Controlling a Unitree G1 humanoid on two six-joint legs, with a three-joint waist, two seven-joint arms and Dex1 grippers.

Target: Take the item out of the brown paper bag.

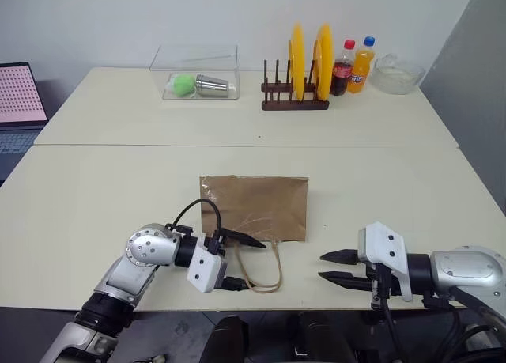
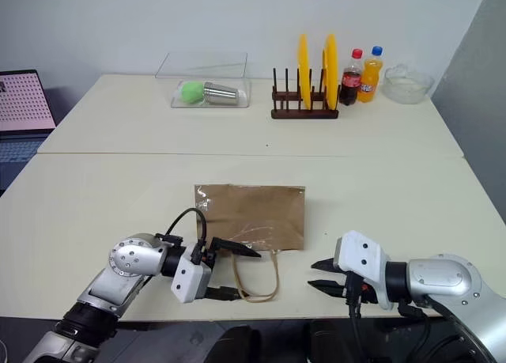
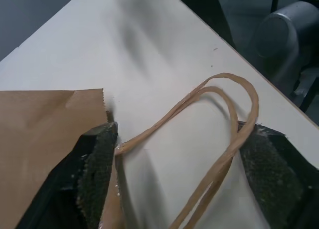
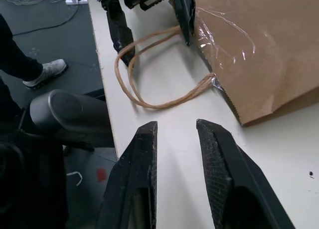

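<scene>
Our left claw (image 1: 241, 262) sits wide open at the mouth of the brown paper bag (image 1: 254, 206), with the loop handles (image 1: 265, 270) between its fingers, holding nothing. Our right claw (image 1: 336, 268) hangs a little open and empty, off to the side of the handles. We think we are just starting to open the bag. We cannot see the item, so it is likely inside. Next we must lift a handle. Our claws are right at the worktop (image 1: 103, 197) edge, with lots of free room past the bag.

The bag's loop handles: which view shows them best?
The right wrist view: both tan handles lie whole on the table, running from the brown paper bag, with the left gripper open around them. The left wrist view crops them. The head views show them small, near the table's edge.
</scene>
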